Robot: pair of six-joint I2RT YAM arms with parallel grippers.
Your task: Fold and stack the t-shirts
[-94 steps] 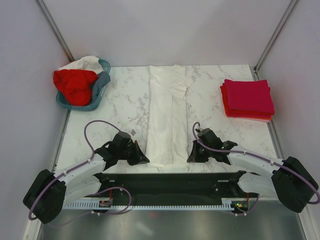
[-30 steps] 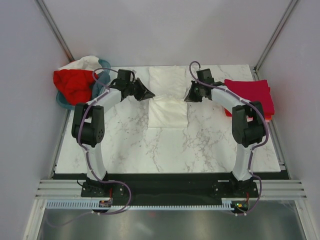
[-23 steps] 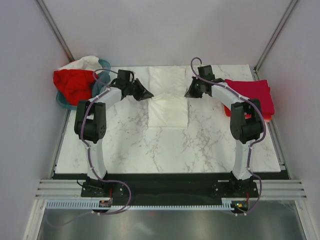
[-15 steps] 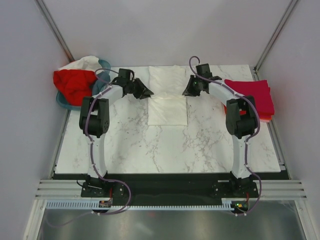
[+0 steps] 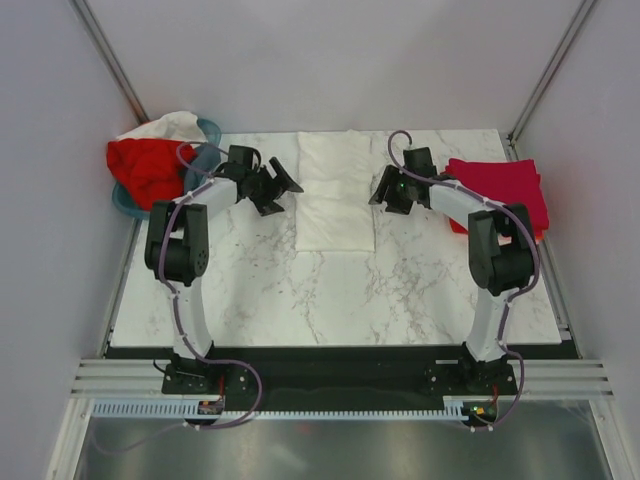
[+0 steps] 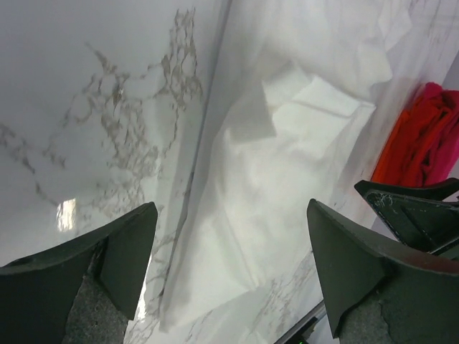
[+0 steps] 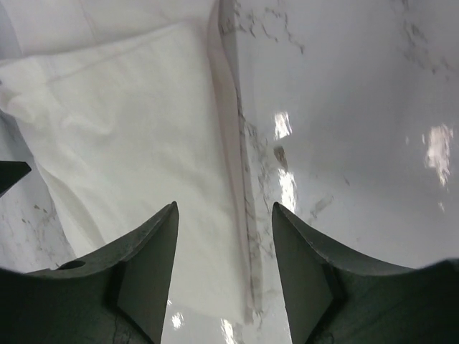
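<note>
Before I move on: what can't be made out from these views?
Basket, top view: red shirt and white cloth pile over whatever lies beneath; count unknown.
Red stack, top view: right arm covers its left edge; layers uncountable from above.
White shirt, all views: the top fold hides the layers under it.

Robot lab cell: plain white walls (image 5: 330, 60), metal corner posts (image 5: 112, 62), marble-look table (image 5: 330, 290), arm bases (image 5: 195, 375) on rail (image 5: 330, 380).
</note>
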